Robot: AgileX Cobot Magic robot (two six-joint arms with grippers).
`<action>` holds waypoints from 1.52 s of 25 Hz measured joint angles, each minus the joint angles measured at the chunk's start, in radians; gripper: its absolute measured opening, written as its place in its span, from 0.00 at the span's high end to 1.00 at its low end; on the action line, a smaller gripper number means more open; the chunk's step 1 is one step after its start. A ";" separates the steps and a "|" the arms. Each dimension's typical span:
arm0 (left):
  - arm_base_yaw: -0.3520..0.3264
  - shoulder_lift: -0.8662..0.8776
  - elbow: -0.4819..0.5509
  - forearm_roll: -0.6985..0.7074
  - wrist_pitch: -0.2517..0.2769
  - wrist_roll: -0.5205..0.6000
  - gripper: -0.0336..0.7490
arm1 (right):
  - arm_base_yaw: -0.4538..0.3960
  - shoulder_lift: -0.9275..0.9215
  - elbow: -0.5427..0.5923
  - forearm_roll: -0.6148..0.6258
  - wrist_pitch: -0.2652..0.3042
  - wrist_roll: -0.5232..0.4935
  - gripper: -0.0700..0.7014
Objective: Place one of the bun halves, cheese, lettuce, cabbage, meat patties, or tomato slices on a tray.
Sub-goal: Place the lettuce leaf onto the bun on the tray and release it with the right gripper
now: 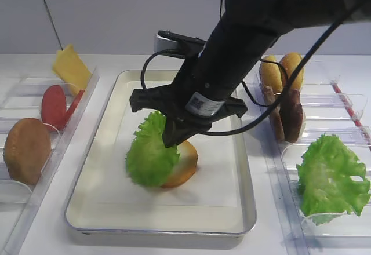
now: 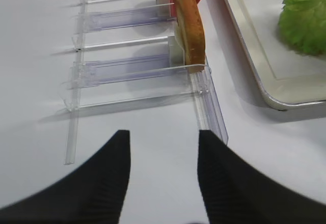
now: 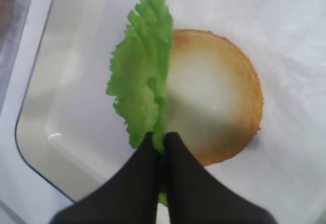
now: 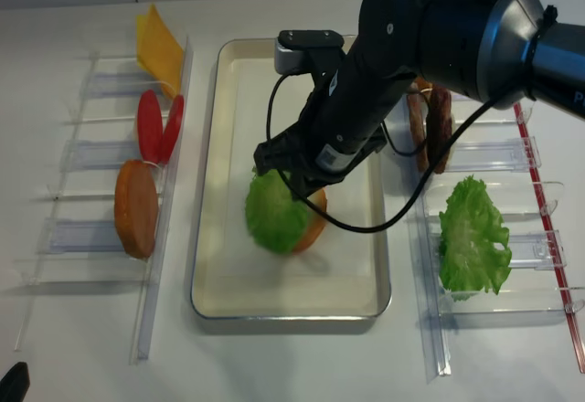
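While clamped at its edge between the closed tips of the right gripper (image 3: 162, 141), the lettuce (image 3: 143, 76) stands upright at twelve o'clock from them, brushing a bun half (image 3: 214, 96) at three o'clock, over the tray (image 3: 35, 132), left gripper (image 2: 163, 152) open wide, holding nothing.

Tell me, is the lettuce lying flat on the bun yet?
No. The lettuce stands on edge, pinched in the shut right tool, beside the bun half on the tray.
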 joint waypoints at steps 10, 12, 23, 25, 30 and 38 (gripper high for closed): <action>0.000 0.000 0.000 0.000 0.000 0.000 0.58 | 0.000 0.003 0.000 -0.084 0.008 0.054 0.85; 0.000 0.000 0.000 0.000 0.000 0.000 0.58 | 0.000 0.009 0.000 -0.084 0.012 0.056 0.85; 0.000 0.000 0.000 0.000 0.000 0.000 0.58 | 0.000 0.029 0.000 -0.092 0.018 0.056 0.80; 0.000 0.000 0.000 0.000 0.000 0.000 0.58 | 0.000 0.029 0.000 -0.106 0.018 0.063 0.69; 0.000 0.000 0.000 0.000 0.000 0.000 0.58 | 0.000 0.029 0.000 -0.164 0.027 0.084 0.42; 0.000 0.000 0.000 0.000 0.000 0.000 0.58 | 0.000 -0.005 -0.002 -0.296 0.094 0.163 0.33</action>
